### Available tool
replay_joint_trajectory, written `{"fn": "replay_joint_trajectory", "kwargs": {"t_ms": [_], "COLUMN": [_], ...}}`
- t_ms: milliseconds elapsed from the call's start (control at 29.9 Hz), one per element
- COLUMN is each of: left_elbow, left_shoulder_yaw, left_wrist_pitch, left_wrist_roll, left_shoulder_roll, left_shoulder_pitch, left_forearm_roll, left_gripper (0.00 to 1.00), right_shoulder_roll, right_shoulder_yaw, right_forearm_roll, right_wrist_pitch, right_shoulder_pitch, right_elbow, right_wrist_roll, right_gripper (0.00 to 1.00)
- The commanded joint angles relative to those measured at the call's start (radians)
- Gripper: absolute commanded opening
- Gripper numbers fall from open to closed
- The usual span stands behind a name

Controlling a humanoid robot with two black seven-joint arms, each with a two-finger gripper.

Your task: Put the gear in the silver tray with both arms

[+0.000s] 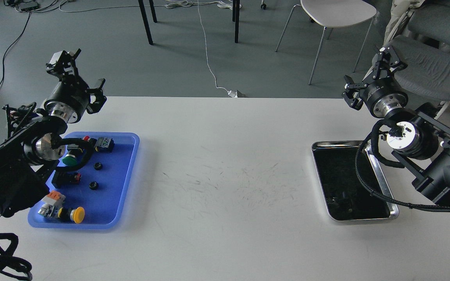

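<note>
Gears, two small black ones (98, 166), sit in the blue tray (129, 175) at left of frame w/ buttons & switches, so that's the pick-up side. Silver tray (381, 183) lies at right on the desk (225, 156), well apart, probably why both arms are needed. Left pincer (77, 74) hangs above the blue tray's far edge, fingers spread, holding nothing. Right pincer (373, 74), upper right beyond the silver tray, also spread & empty. No gear lifted yet.

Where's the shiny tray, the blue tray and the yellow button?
silver tray (392, 201): head view, right rim.
blue tray (111, 187): head view, bare floor.
yellow button (78, 214): head view, its cap.
</note>
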Motion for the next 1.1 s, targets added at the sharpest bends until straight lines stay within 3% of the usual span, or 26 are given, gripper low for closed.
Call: {"fn": "replay_joint_trajectory", "kwargs": {"t_ms": [0, 435, 769, 970, 1070], "left_elbow": [-0.001, -0.038, -0.153, -0.191, -0.19], "left_shoulder_yaw": [0.003, 0.133, 0.218, 0.255, 0.276], "left_wrist_pitch": [0.003, -0.038, -0.066, -0.045, 0.004], "left_wrist_roll": [-0.002, -0.005, -0.007, -0.005, -0.007], "left_shoulder_roll": [-0.002, 0.047, 0.219, 0.302, 0.311], "left_shoulder_pitch": [0.0, -0.006, -0.021, -0.021, -0.02], "left_forearm_roll": [0.012, 0.093, 0.266, 0.36, 0.395], "left_gripper": [0.99, 0.99, 0.99, 0.99, 0.99], "right_shoulder_roll": [0.0, 0.0, 0.0, 0.0, 0.0], "right_shoulder_yaw": [0.0, 0.003, 0.001, 0.001, 0.0], "right_forearm_roll": [0.0, 0.0, 0.0, 0.0, 0.0], "right_wrist_pitch": [0.0, 0.003, 0.005, 0.005, 0.005], "right_shoulder_pitch": [-0.001, -0.007, -0.015, -0.02, -0.02], "right_elbow": [0.002, 0.002, -0.002, 0.0, 0.002], "right_wrist_roll": [0.002, 0.002, 0.003, 0.005, 0.005], "right_gripper": [0.99, 0.99, 0.99, 0.99, 0.99]}}
